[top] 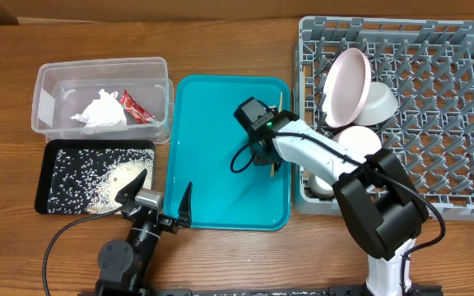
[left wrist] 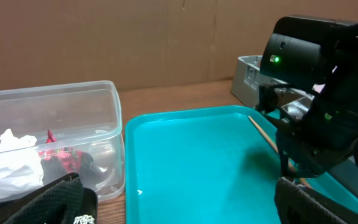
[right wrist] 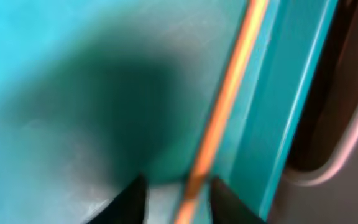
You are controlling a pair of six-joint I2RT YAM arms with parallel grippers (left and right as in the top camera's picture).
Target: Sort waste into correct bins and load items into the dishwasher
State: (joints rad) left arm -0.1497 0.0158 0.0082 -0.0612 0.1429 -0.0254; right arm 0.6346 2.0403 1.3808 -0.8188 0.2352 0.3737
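Observation:
A thin wooden chopstick point(right wrist: 229, 106) lies along the right rim of the teal tray point(top: 220, 123). My right gripper point(right wrist: 179, 200) is closing, low over the tray, with the chopstick between its fingertips, nearer the right one. From overhead the right gripper point(top: 267, 158) sits at the tray's right edge. The chopstick also shows in the left wrist view point(left wrist: 263, 134). My left gripper point(top: 160, 200) is open and empty at the tray's front left corner. The clear tub point(top: 48, 82) holds the napkin point(top: 101, 111) and red packet point(top: 134, 107). The black tray point(top: 49, 156) holds rice point(top: 109, 185).
The grey dish rack point(top: 434, 107) stands at the right. It holds the pinkish bowl point(top: 346, 86), the greyish bowl point(top: 378, 103) and the white plate point(top: 359, 141) near its left wall. My right arm reaches across the rack's left edge.

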